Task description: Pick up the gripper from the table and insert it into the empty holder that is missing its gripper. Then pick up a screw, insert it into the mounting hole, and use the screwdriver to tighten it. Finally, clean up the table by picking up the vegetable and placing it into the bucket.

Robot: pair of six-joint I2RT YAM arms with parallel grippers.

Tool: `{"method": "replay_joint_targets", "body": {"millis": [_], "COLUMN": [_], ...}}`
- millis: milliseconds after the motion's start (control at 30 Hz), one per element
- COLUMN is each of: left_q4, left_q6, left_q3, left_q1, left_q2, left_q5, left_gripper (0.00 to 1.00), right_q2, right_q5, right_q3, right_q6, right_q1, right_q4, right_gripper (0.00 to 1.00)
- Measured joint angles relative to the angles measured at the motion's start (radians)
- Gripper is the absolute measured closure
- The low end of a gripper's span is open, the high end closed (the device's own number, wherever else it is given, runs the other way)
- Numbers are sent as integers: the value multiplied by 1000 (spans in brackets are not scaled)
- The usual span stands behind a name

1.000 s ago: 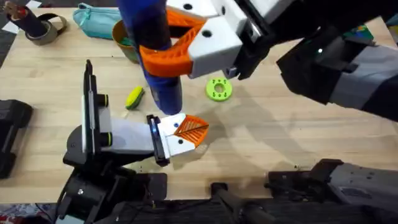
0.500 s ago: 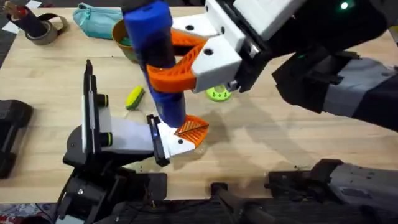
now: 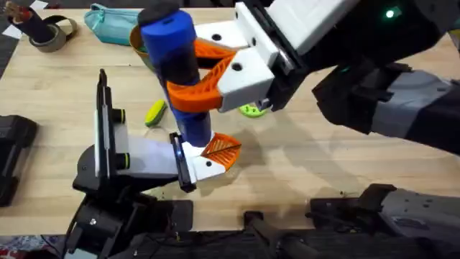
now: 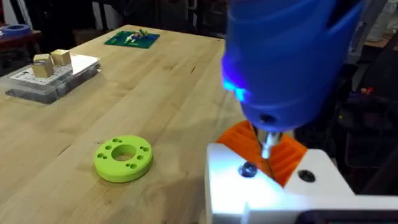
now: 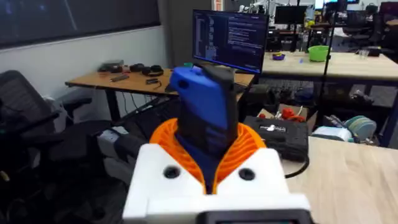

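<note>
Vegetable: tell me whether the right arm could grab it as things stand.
Probably not yet: the right claw is shut on the screwdriver, whose tip is at the holder. The vegetable lies uncovered nearby.

A wooden table (image 3: 323, 165) fills the frame from above, with the right gripper (image 3: 188, 75) reaching in from the upper right, its orange jaws clamped around the upright blue screwdriver (image 3: 176, 72) at upper centre. The screwdriver's lower end meets the white holder (image 3: 198, 160) at centre left, where the orange latticed gripper (image 3: 223, 150) sits. A yellow-green vegetable (image 3: 155, 113) lies just left of the screwdriver, a green disc (image 3: 250, 109) peeks out right of it, and the ochre bucket (image 3: 136, 39) and a teal pouch (image 3: 111, 21) sit at upper left.
</note>
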Motion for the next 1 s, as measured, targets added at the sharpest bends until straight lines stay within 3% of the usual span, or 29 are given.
{"method": "replay_joint_targets", "body": {"millis": [1000], "left_q4": [0], "left_q6": [0], "left_q3": [0], "left_q1": [0], "left_q2": [0], "left_q5": [0], "left_gripper": [988], "right_q2": [0], "right_q5": [4], "right_q3": [-22], "right_q6": [-54], "right_q1": [0], "right_q4": [0], "right_gripper": [964]}}
